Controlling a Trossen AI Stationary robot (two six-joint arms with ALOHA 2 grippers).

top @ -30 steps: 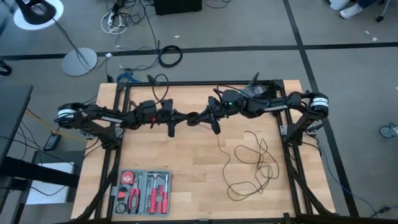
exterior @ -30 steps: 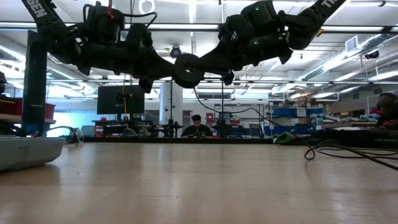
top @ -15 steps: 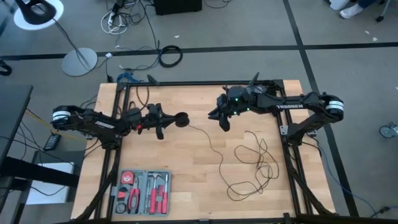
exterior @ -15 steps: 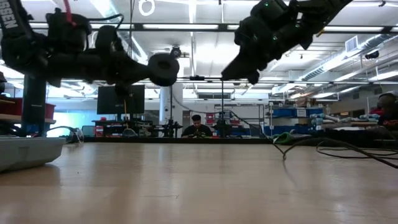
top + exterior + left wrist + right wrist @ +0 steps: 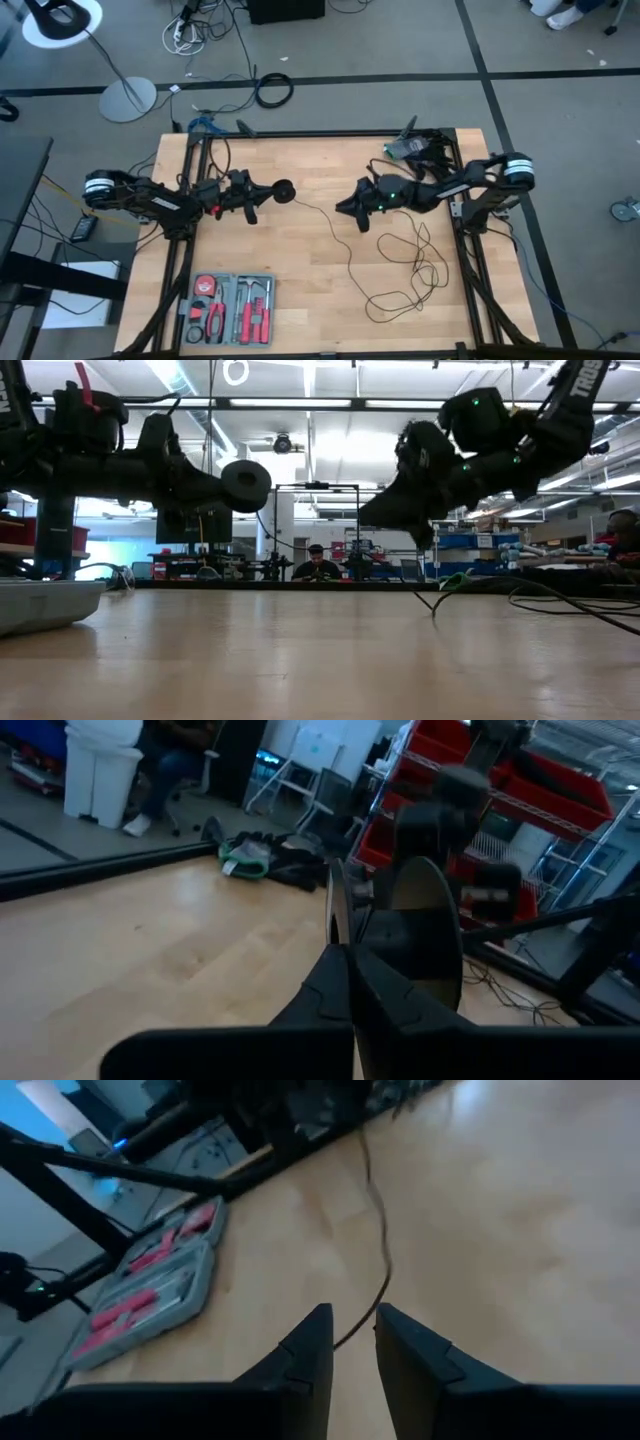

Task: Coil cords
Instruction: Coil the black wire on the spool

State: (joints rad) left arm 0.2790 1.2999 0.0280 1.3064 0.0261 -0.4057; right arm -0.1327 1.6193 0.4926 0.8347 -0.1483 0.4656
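Observation:
The cord is a thin black wire lying in loose loops (image 5: 408,262) on the right half of the wooden table, ending in a round black puck (image 5: 285,190). My left gripper (image 5: 268,192) is shut on the puck, up in the air left of the table's middle (image 5: 245,485). From the puck the wire (image 5: 330,218) hangs slack down to the loops. My right gripper (image 5: 345,210) hovers above the table near its middle, its fingers a little apart, over that stretch of wire (image 5: 378,1255); I cannot tell that it touches it. My left gripper pinches the puck at the rim nearest the gripper (image 5: 400,945) between its two fingers, coming level from the table's left. The puck sticks out beyond the fingertips, lifted clear of the table. The wire hangs slack from it.
A grey case of red-handled tools (image 5: 228,308) lies at the near left and also shows in the right wrist view (image 5: 150,1285). A green-and-black bundle (image 5: 408,148) sits at the far right corner. Black frame rails (image 5: 470,270) edge the table. A person (image 5: 316,562) sits far behind.
Both grippers were together at the puck; my right gripper has come off it. My left gripper has carried the puck toward the table's left edge, drawing the wire's end out after it. My right gripper drew back to the right, then came down and toward the near edge.

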